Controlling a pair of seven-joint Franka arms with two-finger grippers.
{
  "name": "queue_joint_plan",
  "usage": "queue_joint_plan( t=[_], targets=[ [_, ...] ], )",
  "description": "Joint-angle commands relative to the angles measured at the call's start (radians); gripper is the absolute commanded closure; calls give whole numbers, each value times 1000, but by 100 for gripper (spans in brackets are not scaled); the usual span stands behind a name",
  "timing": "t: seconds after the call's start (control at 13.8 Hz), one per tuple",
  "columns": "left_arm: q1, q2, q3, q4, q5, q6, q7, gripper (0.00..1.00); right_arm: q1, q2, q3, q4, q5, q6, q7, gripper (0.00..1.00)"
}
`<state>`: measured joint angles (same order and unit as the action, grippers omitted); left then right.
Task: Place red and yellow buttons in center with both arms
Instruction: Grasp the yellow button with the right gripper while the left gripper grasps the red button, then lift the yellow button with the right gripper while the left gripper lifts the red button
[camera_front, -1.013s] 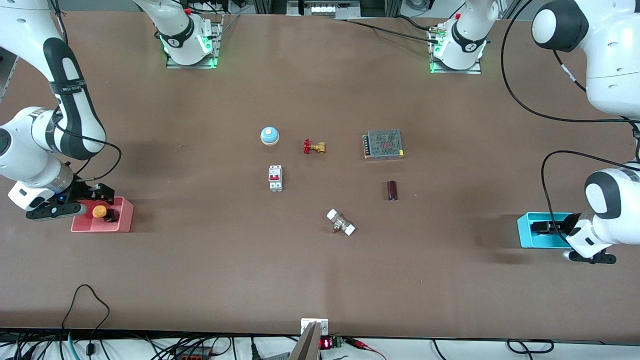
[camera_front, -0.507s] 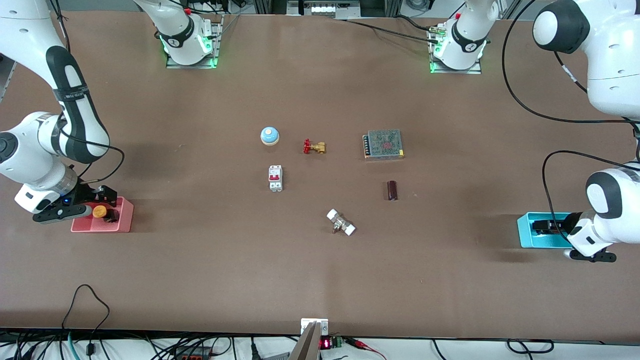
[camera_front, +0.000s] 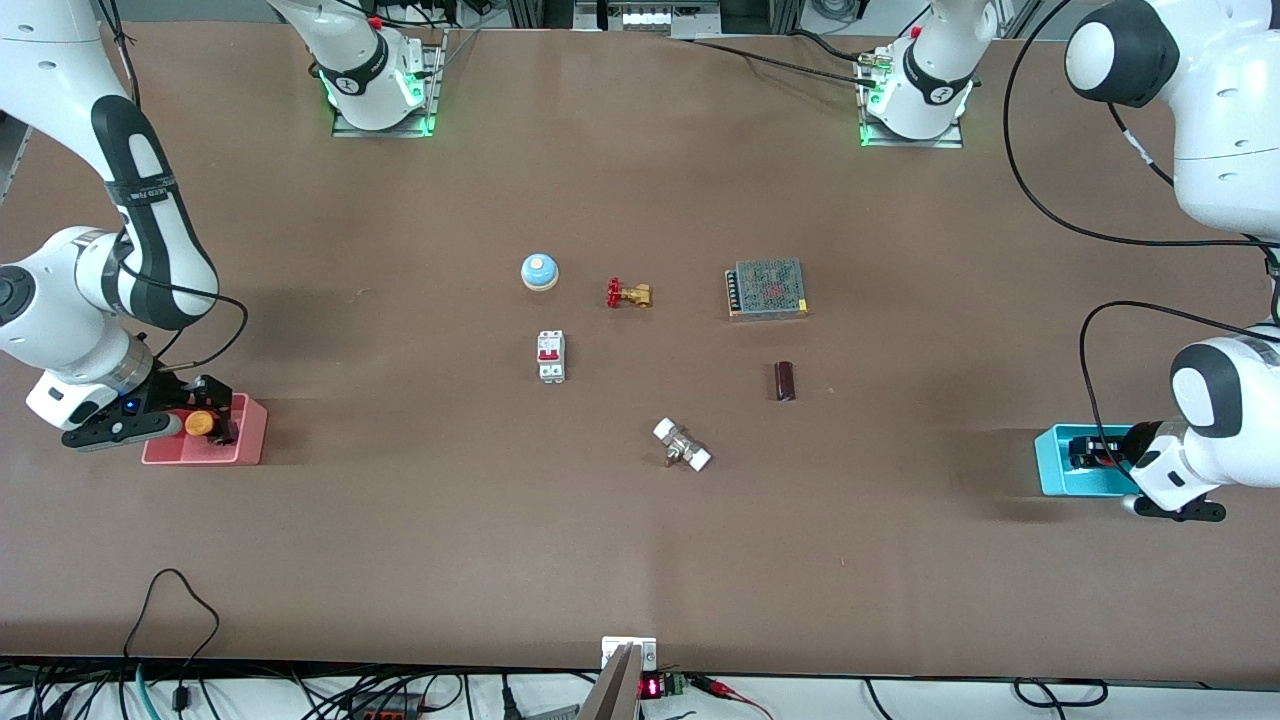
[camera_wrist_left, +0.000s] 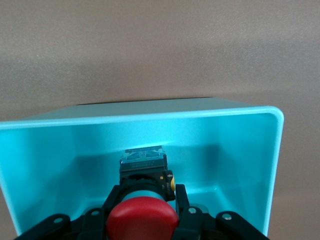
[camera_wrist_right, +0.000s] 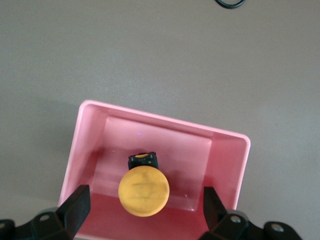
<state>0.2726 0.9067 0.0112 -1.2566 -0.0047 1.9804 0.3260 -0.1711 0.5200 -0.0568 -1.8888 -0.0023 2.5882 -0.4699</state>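
In the bins: left gripper (camera_wrist_left: 142, 220) jaws pinch red button (camera_wrist_left: 142, 219) — right gripper (camera_wrist_right: 142, 210) spread around yellow button (camera_wrist_right: 143, 193); close, then lift.

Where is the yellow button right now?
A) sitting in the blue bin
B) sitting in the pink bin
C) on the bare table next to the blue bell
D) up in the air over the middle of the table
B: the yellow button rests inside the pink bin, with the right gripper open on either side of it and not yet closed on it.
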Motion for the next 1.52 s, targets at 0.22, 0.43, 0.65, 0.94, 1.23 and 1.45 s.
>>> queue_joint_plan(
  t=[0.22,0.43,0.65,0.94,1.23,1.45],
  targets=[
    [-1,-6,-1,16,14,-23,19,60,-24,35,20,36,21,18,-29,0],
    [5,-28,-1,19,14,-28,18,62,-24,49,20,42,19,23,-29,0],
    [7,-90,-8,31,-1,-93,12,64,-24,49,20,42,19,21,-30,6],
    [5,-218,-17,13,-43,-283,-37,65,-24,49,22,42,19,21,-38,23],
    [-3,-278,-39,-85,-60,-338,-67,67,-24,51,25,40,21,21,-39,30],
    [-3,-299,-83,-191,-60,-261,-123,67,-24,54,26,40,21,21,-44,49]
  ],
)
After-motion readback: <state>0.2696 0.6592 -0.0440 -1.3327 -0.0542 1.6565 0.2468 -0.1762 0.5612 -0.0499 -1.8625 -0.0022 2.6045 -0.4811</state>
